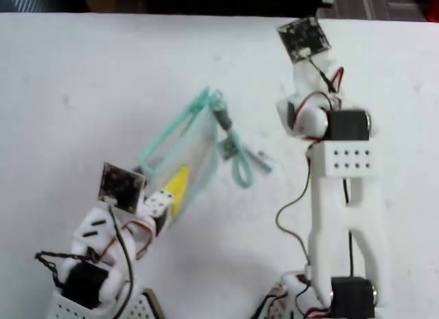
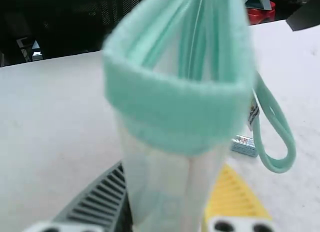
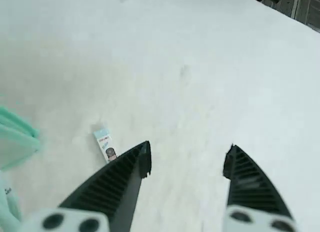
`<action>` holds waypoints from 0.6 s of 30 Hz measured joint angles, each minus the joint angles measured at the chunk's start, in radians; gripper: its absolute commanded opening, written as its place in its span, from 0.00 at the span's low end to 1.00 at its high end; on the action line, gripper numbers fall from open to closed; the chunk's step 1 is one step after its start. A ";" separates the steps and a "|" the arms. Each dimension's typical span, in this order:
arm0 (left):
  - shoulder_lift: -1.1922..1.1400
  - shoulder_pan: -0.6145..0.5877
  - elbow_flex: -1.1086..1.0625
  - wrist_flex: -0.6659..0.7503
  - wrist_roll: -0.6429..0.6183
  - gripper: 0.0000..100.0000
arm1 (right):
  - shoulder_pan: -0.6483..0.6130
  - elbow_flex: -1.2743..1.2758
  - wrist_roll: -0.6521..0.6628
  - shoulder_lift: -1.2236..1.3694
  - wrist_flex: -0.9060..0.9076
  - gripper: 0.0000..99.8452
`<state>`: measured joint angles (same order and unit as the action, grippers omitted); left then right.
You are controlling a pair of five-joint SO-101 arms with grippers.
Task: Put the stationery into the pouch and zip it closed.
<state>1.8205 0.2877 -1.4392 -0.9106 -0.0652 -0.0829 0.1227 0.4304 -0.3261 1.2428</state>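
At the near left, the left gripper [image 2: 172, 168] has its jaws clamped on one end of the translucent plastic pouch with mint-green fabric trim [image 1: 184, 149]. A dark ribbed finger [image 2: 100, 202] presses one face and a yellow finger [image 2: 235, 199] the other, with the clear wall pinched between them. From that grip the pouch slants away over the white table [image 1: 82, 92] toward the far right. I can't tell from here whether its zip is open or closed.

A mint-green loop strap [image 1: 240, 169] trails from the pouch's far end and lies on the table just to the right of the pouch. Just beside the loop, on the side away from the pouch, lies a small white-and-blue labelled block [image 1: 263, 161] (an eraser, by the look of it). It is outside the pouch, flat on the table.

Further right of the pouch, the right gripper [image 3: 186, 159] hangs over the table with its jaws wide apart, two dark ribbed fingers with bare tabletop between them. The block is not between those jaws. It lies just off the tip of the finger [image 3: 127, 172] on the pouch's side, between that finger and the pouch's green edge.
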 measured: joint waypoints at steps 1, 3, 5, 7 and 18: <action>0.000 0.000 0.000 0.000 0.000 0.17 | 0.000 0.000 0.006 0.014 0.009 0.19; 0.000 0.000 0.000 0.000 0.000 0.17 | 0.000 0.000 0.012 0.038 0.029 0.07; 0.000 0.000 0.000 0.000 0.000 0.17 | -0.002 0.000 0.012 0.066 0.044 0.02; 0.000 0.000 0.000 0.000 0.000 0.17 | -0.002 0.000 0.012 0.100 0.044 0.10; 0.000 0.000 0.000 0.000 0.000 0.17 | -0.049 0.000 0.064 0.410 0.008 0.14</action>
<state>1.8205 0.2877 -1.4392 -0.9106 -0.0652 -0.1320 0.1227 0.4948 0.0836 1.2505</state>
